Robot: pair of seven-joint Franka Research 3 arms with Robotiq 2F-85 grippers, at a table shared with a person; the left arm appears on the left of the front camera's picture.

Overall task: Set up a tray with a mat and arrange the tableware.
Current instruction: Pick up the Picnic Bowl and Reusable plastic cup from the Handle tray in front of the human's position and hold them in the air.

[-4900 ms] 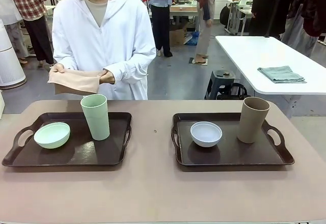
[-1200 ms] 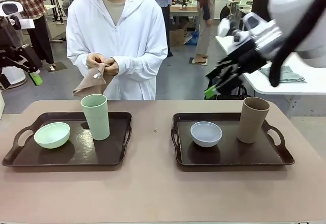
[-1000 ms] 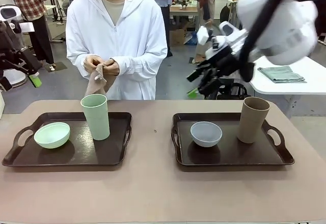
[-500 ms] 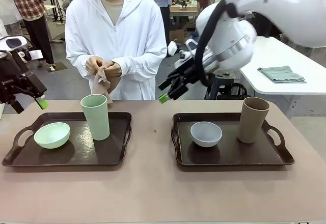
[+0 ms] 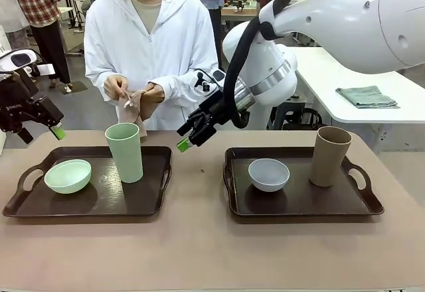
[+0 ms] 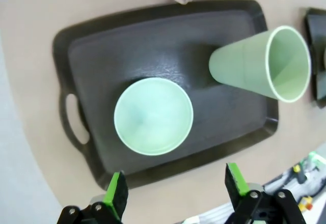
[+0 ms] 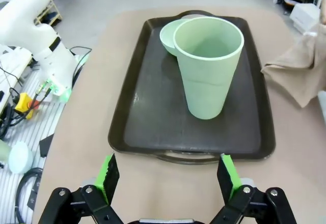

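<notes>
Right gripper wide open, empty, hovers right of left tray; pale green tumbler upright on tray's far right, ahead of jaws, untouched. Left gripper open, empty, over mint bowl, tray's left.

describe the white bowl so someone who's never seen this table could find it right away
Two dark trays sit on the table; take the right tray, on the robot's right. It holds two things: the white bowl is the low round one toward its left end, next to a tall tan cup. Its lookalike, the pale green bowl, is on the left tray.
</notes>
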